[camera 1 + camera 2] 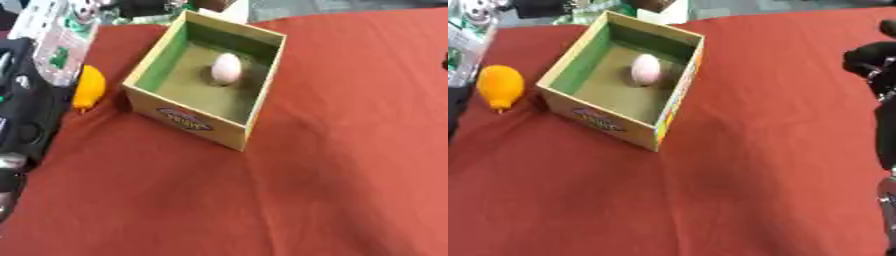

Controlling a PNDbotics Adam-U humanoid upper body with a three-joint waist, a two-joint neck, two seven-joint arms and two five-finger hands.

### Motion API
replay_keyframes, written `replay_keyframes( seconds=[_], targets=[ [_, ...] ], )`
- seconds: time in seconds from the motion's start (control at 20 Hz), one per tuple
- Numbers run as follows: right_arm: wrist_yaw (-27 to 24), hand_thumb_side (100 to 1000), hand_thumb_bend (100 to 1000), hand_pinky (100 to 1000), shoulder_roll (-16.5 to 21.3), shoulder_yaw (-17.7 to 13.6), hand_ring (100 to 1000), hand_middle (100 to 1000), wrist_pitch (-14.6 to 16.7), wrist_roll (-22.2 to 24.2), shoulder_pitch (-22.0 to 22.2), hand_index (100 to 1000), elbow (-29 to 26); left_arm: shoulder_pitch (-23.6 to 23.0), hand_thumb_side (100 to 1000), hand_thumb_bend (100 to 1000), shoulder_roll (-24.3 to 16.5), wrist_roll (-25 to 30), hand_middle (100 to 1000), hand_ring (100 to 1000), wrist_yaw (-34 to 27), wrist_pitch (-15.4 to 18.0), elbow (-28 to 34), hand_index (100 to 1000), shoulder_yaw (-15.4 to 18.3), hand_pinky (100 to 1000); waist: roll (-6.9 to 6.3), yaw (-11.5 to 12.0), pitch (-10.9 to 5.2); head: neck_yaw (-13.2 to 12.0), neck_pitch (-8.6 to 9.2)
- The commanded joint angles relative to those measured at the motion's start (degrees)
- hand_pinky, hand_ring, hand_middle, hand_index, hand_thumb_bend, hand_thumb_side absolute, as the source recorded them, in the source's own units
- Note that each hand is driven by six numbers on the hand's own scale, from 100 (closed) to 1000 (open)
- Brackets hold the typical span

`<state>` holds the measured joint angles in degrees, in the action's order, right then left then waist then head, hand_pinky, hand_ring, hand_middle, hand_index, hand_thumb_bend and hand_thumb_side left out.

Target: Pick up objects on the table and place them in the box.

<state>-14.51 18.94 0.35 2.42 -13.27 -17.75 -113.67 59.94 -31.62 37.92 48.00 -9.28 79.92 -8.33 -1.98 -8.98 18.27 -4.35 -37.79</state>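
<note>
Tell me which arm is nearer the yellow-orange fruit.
Left. The left arm sits right beside the yellow-orange fruit at the table's left edge; the right arm is far across the red cloth, beyond the box.

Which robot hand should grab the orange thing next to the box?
Probably the left. The rounded orange object lies on the red cloth left of the open cardboard box, beside the left arm; the right arm is across the table.

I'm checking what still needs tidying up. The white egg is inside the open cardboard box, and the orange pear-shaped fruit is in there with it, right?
Not quite. The white egg is inside the open cardboard box, but the orange pear-shaped fruit is not. It lies outside on the red tablecloth, beside the box's left wall. The right eye view shows this best.
</note>
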Motion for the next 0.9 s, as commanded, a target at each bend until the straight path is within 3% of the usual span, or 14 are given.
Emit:
replay_keyframes(
  seconds=[0.05,0.2,0.4,0.9],
  targets=[
    [0.4,951,100,736,1.6,-0.5,672,553,0.0,-0.3,-0.3,792,-0.9,0.6,890,166,-4.7,3.0,907,924,-0.3,-0.2,-1.6,996,2.0,804,0.07,0.2,-1.49,0.4,-0.34],
    [0.5,951,100,736,1.7,-0.5,672,553,0.0,-0.3,-0.2,792,-0.9,0.2,807,111,-6.3,4.4,913,929,-0.1,-0.5,-5.2,1000,3.0,808,0.11,0.4,-1.48,0.6,-0.32],
    [0.6,952,100,736,1.6,-0.5,672,552,0.0,-0.3,-0.1,792,-0.9,-0.3,699,117,-7.1,5.0,921,937,-0.1,-0.9,-9.1,1000,4.1,815,0.25,0.5,-1.42,0.9,-0.23],
    [0.8,952,100,736,1.4,-0.7,672,552,-0.1,-0.5,0.0,792,-0.9,-1.9,789,323,-7.9,6.2,923,948,1.3,-0.3,-15.9,985,5.1,835,0.43,0.5,-1.17,1.5,-0.07]
  ],
)
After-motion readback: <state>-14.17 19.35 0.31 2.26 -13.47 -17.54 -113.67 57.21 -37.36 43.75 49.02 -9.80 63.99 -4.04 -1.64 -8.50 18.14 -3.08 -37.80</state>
